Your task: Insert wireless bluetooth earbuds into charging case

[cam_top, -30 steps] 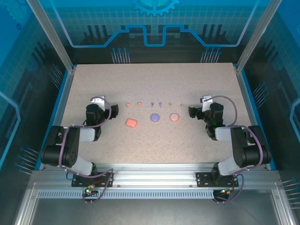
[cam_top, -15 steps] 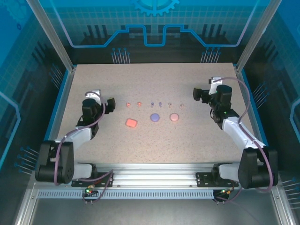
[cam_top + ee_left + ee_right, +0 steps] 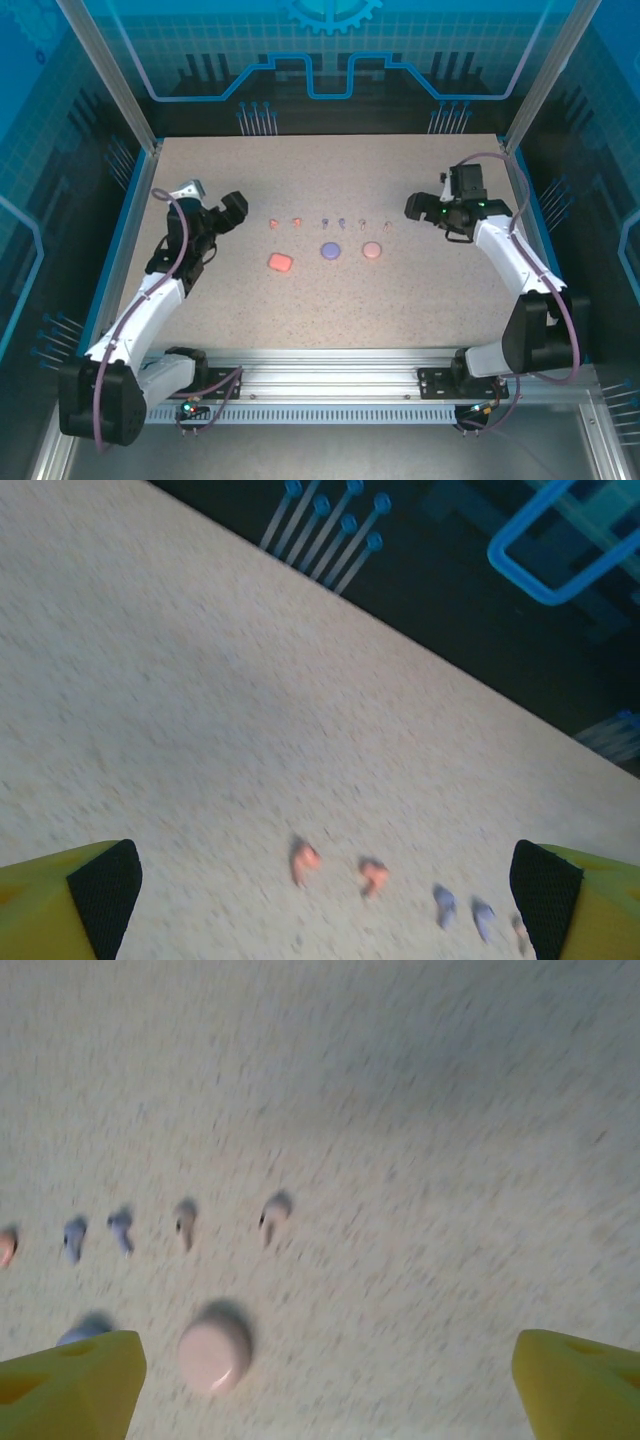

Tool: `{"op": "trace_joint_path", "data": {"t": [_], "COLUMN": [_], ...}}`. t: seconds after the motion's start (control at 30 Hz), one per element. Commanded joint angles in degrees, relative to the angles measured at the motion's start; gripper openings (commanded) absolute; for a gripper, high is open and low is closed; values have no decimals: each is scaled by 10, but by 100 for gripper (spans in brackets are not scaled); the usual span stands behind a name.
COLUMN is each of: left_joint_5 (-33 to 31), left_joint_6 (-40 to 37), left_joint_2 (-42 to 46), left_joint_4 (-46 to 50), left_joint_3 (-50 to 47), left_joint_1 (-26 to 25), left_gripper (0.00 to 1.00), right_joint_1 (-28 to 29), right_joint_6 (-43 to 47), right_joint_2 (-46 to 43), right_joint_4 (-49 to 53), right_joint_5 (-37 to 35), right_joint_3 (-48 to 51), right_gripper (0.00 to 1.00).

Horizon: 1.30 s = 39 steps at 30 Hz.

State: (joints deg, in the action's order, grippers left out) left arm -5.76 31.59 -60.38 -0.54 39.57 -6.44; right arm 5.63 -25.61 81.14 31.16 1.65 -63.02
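Six earbuds point(image 3: 325, 221) in a row mid-table point(image 3: 330, 170), three cases point(image 3: 330, 250) just nearer, apart. Flanking the row: left gripper point(image 3: 235, 208), right gripper point(image 3: 412, 207), both spread wide, holding nothing. Via left wrist: red-orange pair point(image 3: 305, 860), purple pair point(image 3: 445, 905), blurred. Via right wrist: pink case point(image 3: 214, 1352), purple case point(image 3: 85, 1328) half hidden by the gripper.

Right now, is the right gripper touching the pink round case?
Apart. The top external view shows a strip of bare table between the right gripper and the pink round case.

Jaws wide, beige buds point(image 3: 186, 1223), rnd pink case point(image 3: 213, 1350)
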Motion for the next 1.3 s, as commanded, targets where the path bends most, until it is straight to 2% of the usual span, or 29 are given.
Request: {"op": "trace_joint_path", "data": {"t": [0.0, 0.1, 0.2, 0.33, 0.5, 0.83, 1.27], "left_joint_5": [13, 1, 0, 1, 5, 17, 22], "left_joint_6": [56, 65, 70, 76, 79, 70, 67], "left_joint_2": [10, 4, -10, -33, -61, -90, -99], "left_joint_4": [79, 96, 105, 101, 82, 58, 57], "left_joint_3": [17, 16, 15, 16, 21, 30, 41], "left_joint_1": [-41, -74, -87, -97, -108, -115, -121], "left_gripper": [99, 99, 99, 99, 99, 99, 99], "right_joint_1": [53, 109, 151, 182, 203, 214, 221], "right_joint_6": [-72, -158, -246, -346, -421, -440, -448], "right_joint_2": [19, 42, 75, 131, 197, 337, 380], "right_joint_4": [100, 128, 140, 163, 180, 242, 246], "right_joint_5": [10, -31, -70, -90, -95, -96, -100], "right_joint_3": [-29, -40, -49, -75, -115, -250, -259], "right_gripper": [93, 93, 94, 94, 95, 94, 81]}}
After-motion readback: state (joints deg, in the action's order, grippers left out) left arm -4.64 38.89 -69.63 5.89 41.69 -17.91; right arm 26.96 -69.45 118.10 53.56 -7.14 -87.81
